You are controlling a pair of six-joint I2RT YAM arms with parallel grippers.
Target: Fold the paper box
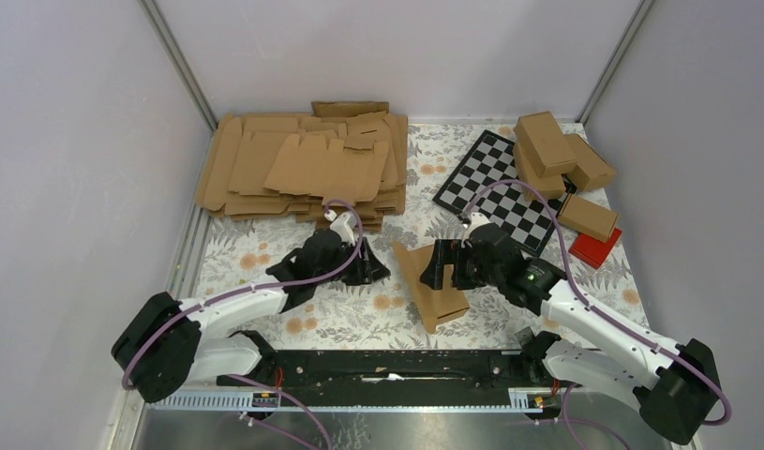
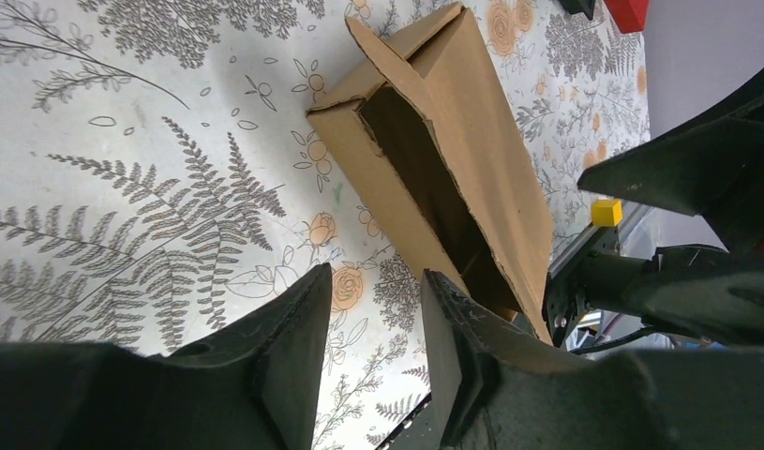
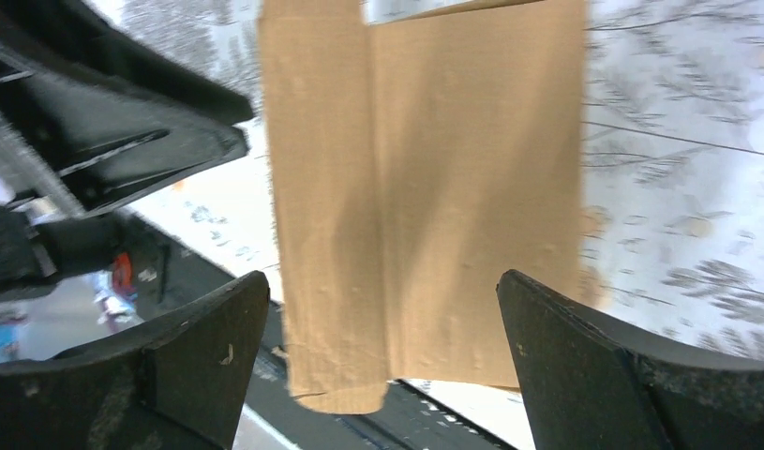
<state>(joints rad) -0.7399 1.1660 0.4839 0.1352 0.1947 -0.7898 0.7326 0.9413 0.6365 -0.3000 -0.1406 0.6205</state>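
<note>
The paper box (image 1: 430, 283) is a half-formed brown carton lying on the flowered table between my two grippers, one end open with flaps standing out. In the left wrist view the paper box (image 2: 471, 159) shows its open hollow side, just beyond my fingers. My left gripper (image 1: 376, 270) is open and empty, just left of the box; only tablecloth shows between its fingertips (image 2: 376, 291). My right gripper (image 1: 434, 266) is wide open at the box's right side. In the right wrist view the box (image 3: 434, 187) shows between that gripper's open fingertips, clear of both fingers.
A heap of flat brown blanks (image 1: 303, 164) fills the back left. A checkerboard (image 1: 500, 187) lies at the back right, with several folded cartons (image 1: 556, 150) and a red block (image 1: 595, 247) beside it. A black rail (image 1: 387, 366) runs along the near edge.
</note>
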